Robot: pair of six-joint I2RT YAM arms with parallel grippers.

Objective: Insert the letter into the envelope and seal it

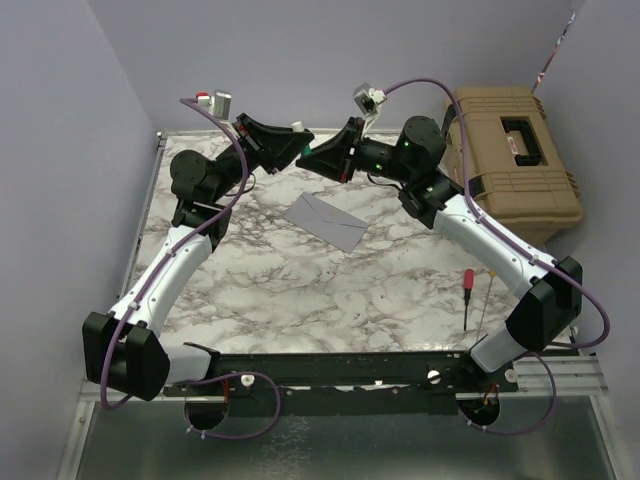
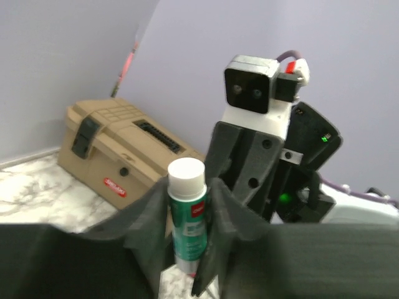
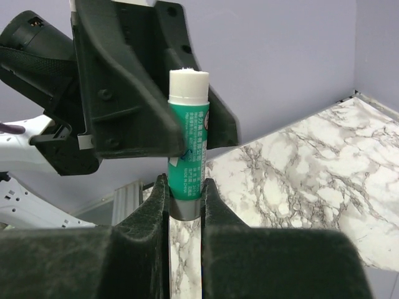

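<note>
Green glue stick (image 3: 189, 143): held up in the air over the far end of the bench (image 1: 300, 290), shared by both arms; white end up and grey end down in the right wrist view.
Left jaws: opening slightly around the stick's green body, just under the white end.
Right jaws: closed tight on the grey lower end, meeting the left jaws almost nose to nose.
Envelope (image 1: 327, 220): lies flat mid-bench, grey-lavender, below and in front of the two jaws, touched by neither.
Letter: not visible in any view; I cannot tell whether it is already inside the envelope.
Likely step: pulling the stick apart to bare the glue for sealing, though I cannot tell which end is the cap.
Risk, slip: two pairs of jaws on one smooth tube; an off-axis pull could twist it out and drop it onto the envelope.
Risk, cap: a freed end could fall and roll off the bench.
Risk, order: gluing the flap would seal an empty envelope if the letter is not inside.
Edges: the far wall stands close behind the jaws, and the side walls hem in both arms.
Obstacles: a tan case (image 1: 510, 150) sits beside the right arm (image 1: 490, 240); a red screwdriver (image 1: 467, 295) lies near the right front.
Open room: bare marble all around the envelope, well apart from every edge.
</note>
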